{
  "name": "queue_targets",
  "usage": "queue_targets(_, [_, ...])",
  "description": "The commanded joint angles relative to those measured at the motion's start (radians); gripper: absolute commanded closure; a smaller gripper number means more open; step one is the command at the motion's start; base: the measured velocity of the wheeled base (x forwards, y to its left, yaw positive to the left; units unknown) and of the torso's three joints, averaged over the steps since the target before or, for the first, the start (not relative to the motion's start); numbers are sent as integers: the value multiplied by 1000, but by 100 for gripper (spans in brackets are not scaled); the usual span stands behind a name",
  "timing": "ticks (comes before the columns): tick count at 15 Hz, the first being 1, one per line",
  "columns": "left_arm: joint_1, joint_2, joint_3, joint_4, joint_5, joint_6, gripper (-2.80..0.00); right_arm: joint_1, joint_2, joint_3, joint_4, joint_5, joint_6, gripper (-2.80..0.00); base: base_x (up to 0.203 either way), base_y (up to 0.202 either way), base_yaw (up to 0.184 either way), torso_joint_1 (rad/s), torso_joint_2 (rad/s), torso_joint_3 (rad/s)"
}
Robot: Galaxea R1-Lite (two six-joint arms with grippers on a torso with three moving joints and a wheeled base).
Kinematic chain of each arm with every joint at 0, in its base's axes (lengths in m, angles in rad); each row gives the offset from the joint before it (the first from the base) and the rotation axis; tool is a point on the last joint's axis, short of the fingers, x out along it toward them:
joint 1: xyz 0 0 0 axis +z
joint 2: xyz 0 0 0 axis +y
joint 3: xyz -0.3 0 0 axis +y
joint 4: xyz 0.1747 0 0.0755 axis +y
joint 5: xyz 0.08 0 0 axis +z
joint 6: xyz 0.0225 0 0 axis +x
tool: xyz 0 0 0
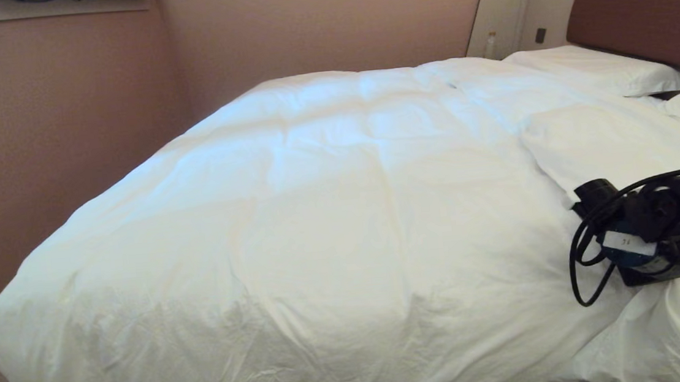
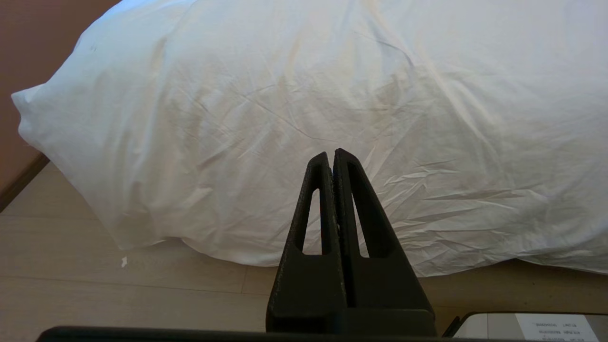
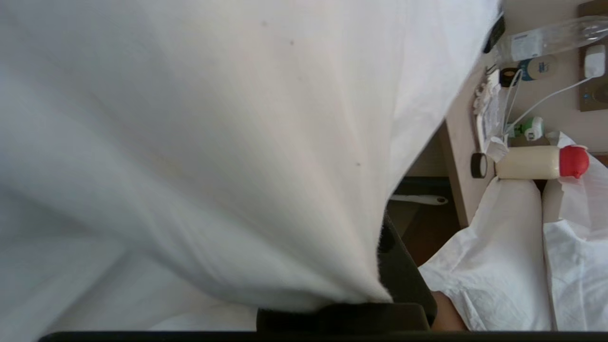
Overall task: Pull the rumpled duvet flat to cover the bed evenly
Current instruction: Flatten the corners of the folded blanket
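From the head, the duvet (image 1: 330, 216) covers most of the bed (image 1: 639, 17), hanging over its foot edge, but is folded back near the right side below the pillows (image 1: 600, 70). The right gripper (image 1: 647, 256) is down there at the bed's right edge. In the left wrist view, the left gripper (image 2: 334, 159) is clenched on nothing, parked off the foot edge. In the right wrist view, cloth drapes from the pinched fingers (image 3: 403, 275): grasping done, I judge. Next comes a steady pull toward the right edge.
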Motion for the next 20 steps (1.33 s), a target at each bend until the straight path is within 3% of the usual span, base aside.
queue_targets(1, [1, 0, 0, 0, 0, 0, 0, -4, -96, -5, 78, -5, -6, 0, 0, 0, 0, 0, 0, 0])
queue_targets(3, [1, 0, 0, 0, 0, 0, 0, -21, -169, -5, 112, -7, -48, 0, 0, 0, 0, 0, 0, 0])
queue_targets(7, [1, 0, 0, 0, 0, 0, 0, -118, -288, 2, 117, -27, -266, 0, 0, 0, 0, 0, 0, 0])
queue_targets(11, [-1, 0, 0, 0, 0, 0, 0, -217, -374, -26, 109, -29, -415, 0, 0, 0, 0, 0, 0, 0])
queue_targets(16, [-1, 0, 0, 0, 0, 0, 0, -330, -493, -38, -24, -28, -706, 0, 0, 0, 0, 0, 0, 0])
queue_targets(20, [0, 0, 0, 0, 0, 0, 0, -388, -521, -39, -58, -20, -791, 0, 0, 0, 0, 0, 0, 0])
